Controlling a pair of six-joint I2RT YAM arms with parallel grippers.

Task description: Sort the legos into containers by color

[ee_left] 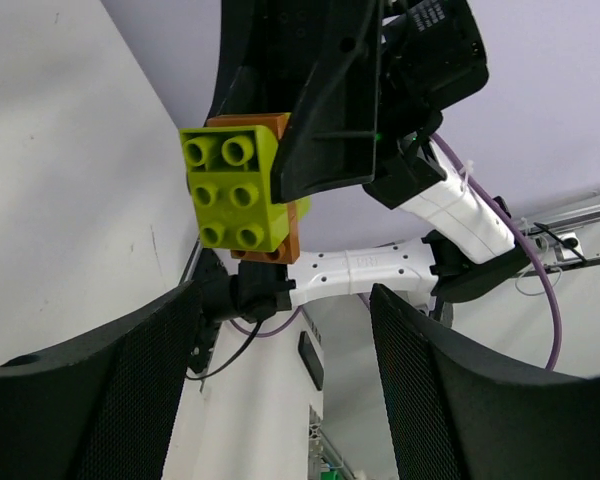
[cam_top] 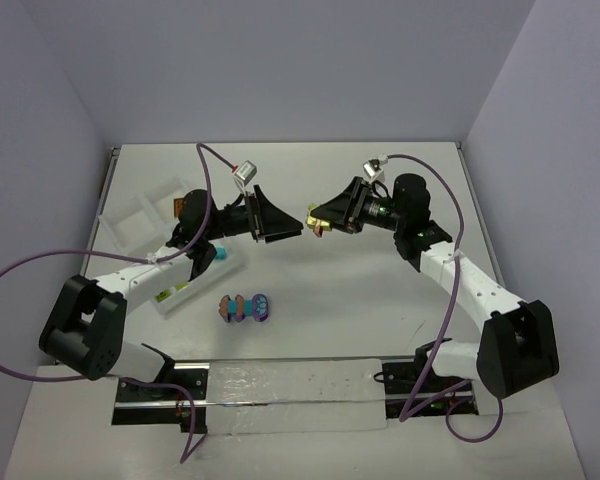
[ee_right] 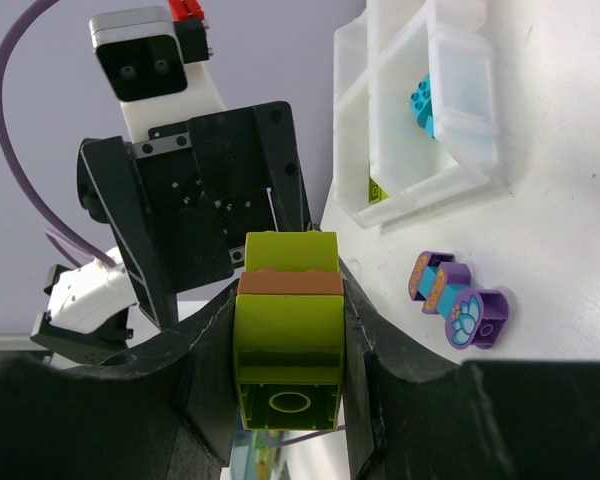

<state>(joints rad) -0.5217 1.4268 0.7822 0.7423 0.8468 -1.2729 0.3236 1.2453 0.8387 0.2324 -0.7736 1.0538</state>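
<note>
Right hand [ee_right: 290, 335] is pinched on the lime-and-brown stack [ee_right: 288, 330], one finger on each side: lime brick, thin orange-brown layer, lime brick. The hollow underside faces the right wrist camera. The stack is held up off the bench [cam_top: 370, 285], roughly mid-bench, between the two arms.

Left hand [cam_top: 285, 225] is spread, with nothing between its fingers [ee_left: 90, 390]. It faces the right hand head-on, just beside it. In the left wrist view the stack's lime studs point at the camera; they sit beyond the fingertips and aren't touching them.

A second lego cluster [cam_top: 245, 307] lies on the bench nearer the arm bases, well apart from both hands. It's purple, turquoise and orange-brown bricks snapped together, lying on its side.

White tray [cam_top: 140, 215] is on the left of the bench, partly under the left arm.
- Turquoise brick [ee_right: 425, 100] sits in one compartment, against the divider.
- Lime piece [cam_top: 170, 295] shows at the tray's near corner — can't tell exactly which compartment, the wall and arm hide most of it.
- The two far compartments show only white, apart from an orange-brown piece by the left wrist.
</note>
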